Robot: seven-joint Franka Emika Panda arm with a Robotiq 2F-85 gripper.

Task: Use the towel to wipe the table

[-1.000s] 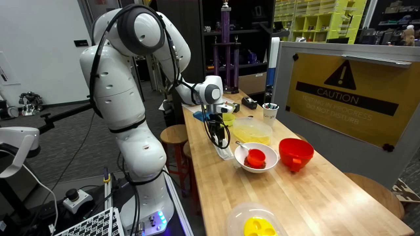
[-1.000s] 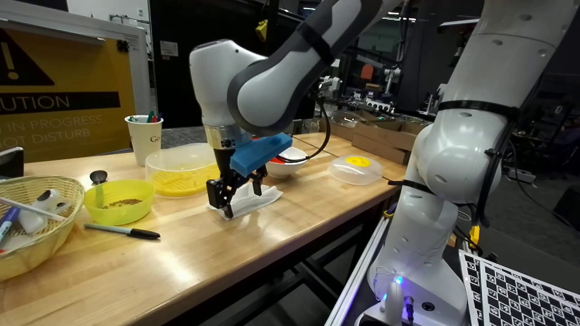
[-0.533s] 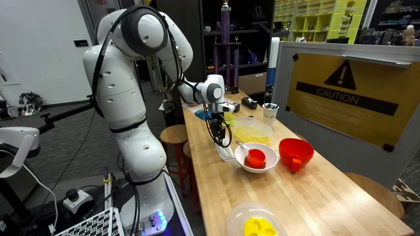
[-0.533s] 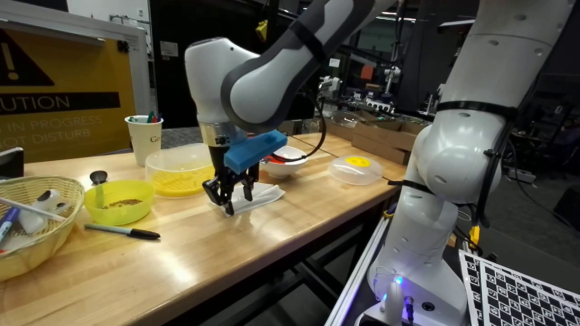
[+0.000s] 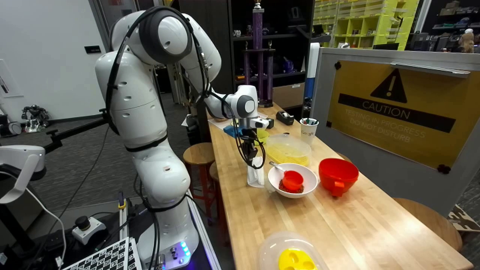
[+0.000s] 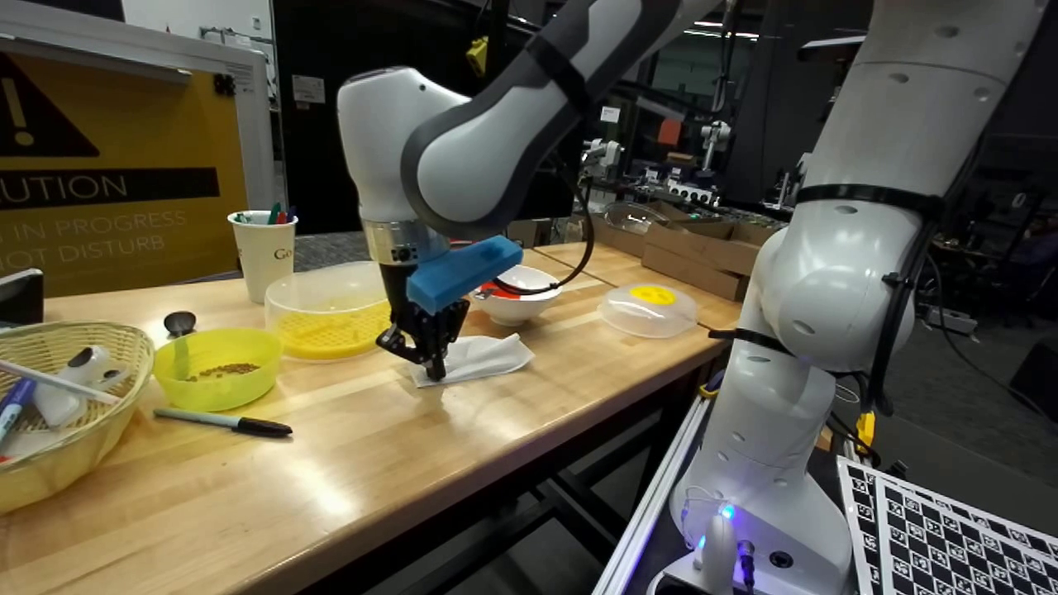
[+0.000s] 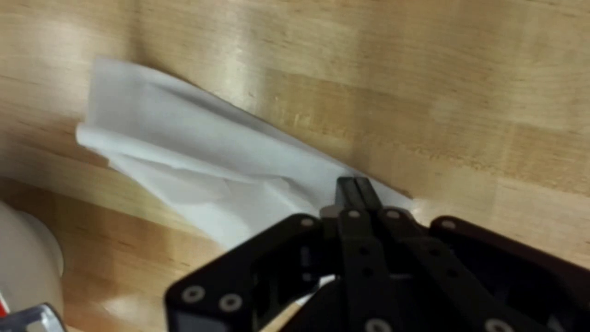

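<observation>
The towel, a thin folded white cloth (image 6: 493, 355), lies on the pale wood table (image 6: 331, 479). In the wrist view the towel (image 7: 193, 133) stretches from the upper left to beneath my gripper (image 7: 355, 179). Its two dark fingertips meet directly over the cloth near one edge. Whether a fold is pinched between them cannot be made out. In both exterior views my gripper (image 6: 436, 372) points straight down, tips at the towel's end. Part of the towel is hidden behind the fingers.
Close beside the towel stands a white bowl (image 5: 276, 181) holding a red scoop (image 5: 293, 180), then a red cup (image 5: 338, 174). A clear yellow-based container (image 6: 331, 326), yellow bowl (image 6: 219, 380), marker (image 6: 221, 421) and basket (image 6: 74, 446) stand around. A plastic lid (image 5: 268, 249) lies farther along.
The jaws have gone from wide open to shut. My gripper first came slightly along the table. The towel has shifted and turned a little under the closing fingers.
</observation>
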